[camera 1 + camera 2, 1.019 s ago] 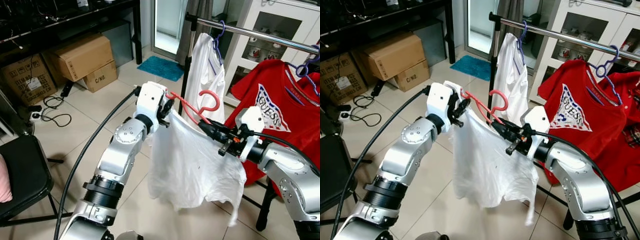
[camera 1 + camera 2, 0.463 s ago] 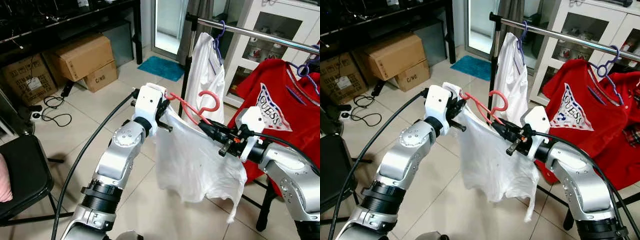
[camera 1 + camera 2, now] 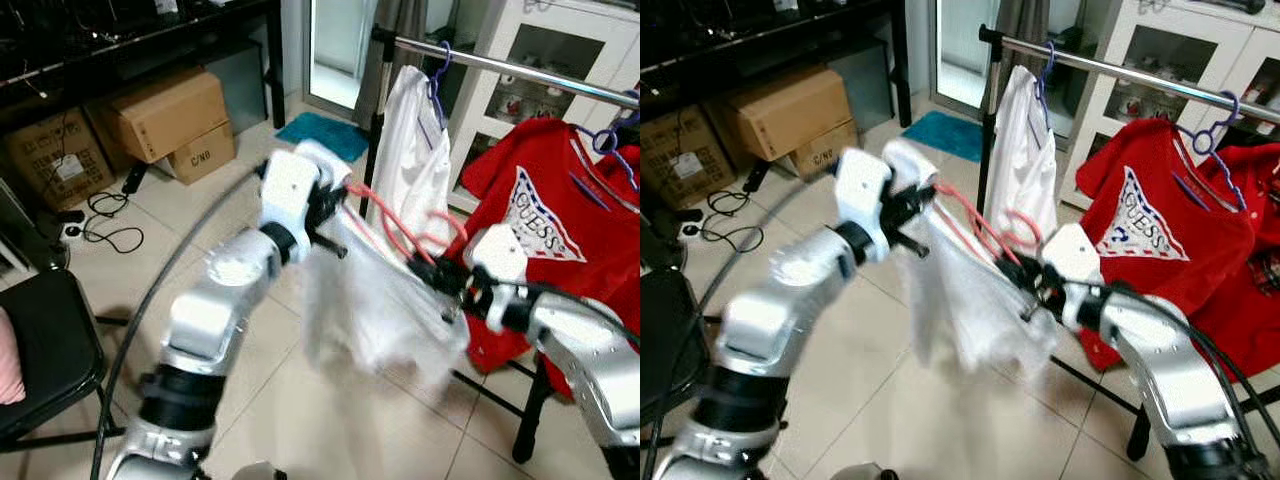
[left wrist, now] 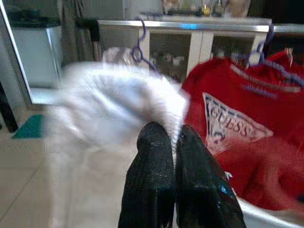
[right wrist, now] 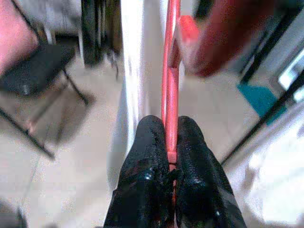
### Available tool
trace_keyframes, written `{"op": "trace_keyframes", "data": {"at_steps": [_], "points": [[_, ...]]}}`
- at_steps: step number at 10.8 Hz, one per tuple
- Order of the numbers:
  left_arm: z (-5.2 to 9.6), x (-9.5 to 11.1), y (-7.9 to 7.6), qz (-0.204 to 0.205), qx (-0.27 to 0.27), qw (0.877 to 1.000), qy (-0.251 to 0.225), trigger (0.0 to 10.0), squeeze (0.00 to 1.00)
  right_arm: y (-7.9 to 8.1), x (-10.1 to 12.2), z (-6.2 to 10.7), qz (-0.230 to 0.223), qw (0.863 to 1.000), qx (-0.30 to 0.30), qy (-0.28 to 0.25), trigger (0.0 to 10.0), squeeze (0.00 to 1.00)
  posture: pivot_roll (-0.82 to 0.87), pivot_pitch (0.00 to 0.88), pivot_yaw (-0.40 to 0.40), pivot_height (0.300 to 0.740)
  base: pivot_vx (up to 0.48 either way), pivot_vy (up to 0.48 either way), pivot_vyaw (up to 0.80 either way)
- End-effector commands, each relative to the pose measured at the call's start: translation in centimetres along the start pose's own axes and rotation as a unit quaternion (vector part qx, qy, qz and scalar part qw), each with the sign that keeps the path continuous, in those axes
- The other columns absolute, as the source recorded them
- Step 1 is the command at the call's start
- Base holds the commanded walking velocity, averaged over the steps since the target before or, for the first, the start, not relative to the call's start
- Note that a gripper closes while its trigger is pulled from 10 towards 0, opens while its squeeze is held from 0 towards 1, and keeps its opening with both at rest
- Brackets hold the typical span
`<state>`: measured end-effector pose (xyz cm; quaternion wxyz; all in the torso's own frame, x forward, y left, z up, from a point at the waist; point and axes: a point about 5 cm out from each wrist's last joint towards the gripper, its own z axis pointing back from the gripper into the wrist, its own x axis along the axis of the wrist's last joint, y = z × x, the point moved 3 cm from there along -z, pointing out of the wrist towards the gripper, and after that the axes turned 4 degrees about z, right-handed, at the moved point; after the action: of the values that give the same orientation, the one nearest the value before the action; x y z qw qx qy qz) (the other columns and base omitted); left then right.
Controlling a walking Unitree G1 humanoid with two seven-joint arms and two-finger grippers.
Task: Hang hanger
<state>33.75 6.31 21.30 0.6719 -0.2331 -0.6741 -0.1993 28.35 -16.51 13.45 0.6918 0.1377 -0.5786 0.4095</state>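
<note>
A red hanger (image 3: 385,222) carrying a white shirt (image 3: 370,310) is held in the air between my two arms, in front of the metal clothes rail (image 3: 520,70). My left gripper (image 3: 335,205) is shut beside the hanger's left end, pinching the shirt's cloth (image 4: 104,109) between its fingers (image 4: 154,147). My right gripper (image 3: 440,285) is shut on the hanger bar (image 5: 171,71) just below the hook. The hook (image 3: 1025,225) sits well below the rail. The shirt and arms are blurred by motion.
On the rail hang a white shirt on a purple hanger (image 3: 410,140) and a red printed shirt (image 3: 540,210). A white cabinet (image 3: 560,50) stands behind. Cardboard boxes (image 3: 165,115), floor cables (image 3: 105,225), a teal mat (image 3: 322,135) and a black chair (image 3: 40,340) lie to the left.
Both arms have swung the hanger: its hook has dropped and shifted right, toward the red shirt. The white shirt has flung up and bunched, now blurred.
</note>
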Motion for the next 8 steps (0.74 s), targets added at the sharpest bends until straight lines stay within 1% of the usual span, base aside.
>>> {"op": "trace_keyframes", "data": {"at_steps": [1, 2, 3, 4, 5, 6, 7, 8], "points": [[0.1, 2.6, 0.1, -0.001, -0.006, 0.999, -0.038, 0.0, 0.00, 0.3, -1.4, 0.2, 0.003, 0.999, 0.005, 0.031, 10.0, 0.00, 0.05, 0.026, 0.017, 0.740, 0.000, 0.000, 0.00], [0.1, 2.2, 1.0, -0.006, 0.009, 1.000, -0.027, 0.0, 0.00, 0.0, -0.6, 0.2, -0.020, 1.000, -0.012, 0.002, 10.0, 0.00, 0.05, 0.027, 0.025, 0.740, 0.000, 0.000, 0.00], [0.1, 1.4, 1.6, -0.009, 0.024, 1.000, -0.008, 0.0, 0.00, -0.2, 0.2, 0.1, -0.029, 0.999, -0.022, -0.022, 10.0, 0.00, 0.05, 0.030, 0.031, 0.740, 0.000, 0.000, 0.00], [0.2, 1.6, 1.8, -0.007, 0.025, 1.000, -0.008, 0.0, 0.00, -0.3, 0.2, 0.3, -0.030, 0.999, -0.022, -0.022, 10.0, 0.00, 0.04, 0.030, 0.031, 0.740, 0.000, 0.000, 0.00], [0.4, 2.6, 2.4, -0.007, 0.034, 0.999, -0.023, 0.0, 0.00, -0.1, -0.5, 0.8, -0.026, 0.999, -0.018, -0.007, 10.0, 0.00, 0.04, 0.030, 0.030, 0.740, 0.000, 0.000, 0.00], [1.1, 3.5, 5.5, -0.016, 0.111, 0.993, -0.037, 0.0, 0.00, 0.0, -0.7, 1.5, -0.038, 0.999, -0.018, -0.015, 10.0, 0.00, 0.05, 0.029, 0.028, 0.740, 0.000, 0.000, 0.00], [1.7, 3.9, 7.6, -0.013, 0.162, 0.986, -0.046, 0.0, 0.00, 0.1, -0.7, 1.9, -0.045, 0.999, -0.016, -0.023, 10.0, 0.00, 0.05, 0.029, 0.028, 0.740, 0.000, 0.000, 0.00], [2.9, 4.6, 10.7, -0.007, 0.234, 0.970, -0.064, 0.0, 0.00, 0.5, -0.5, 2.4, -0.053, 0.998, 0.001, -0.035, 10.0, 0.00, 0.05, 0.029, 0.025, 0.740, 0.000, 0.000, 0.00]]}}
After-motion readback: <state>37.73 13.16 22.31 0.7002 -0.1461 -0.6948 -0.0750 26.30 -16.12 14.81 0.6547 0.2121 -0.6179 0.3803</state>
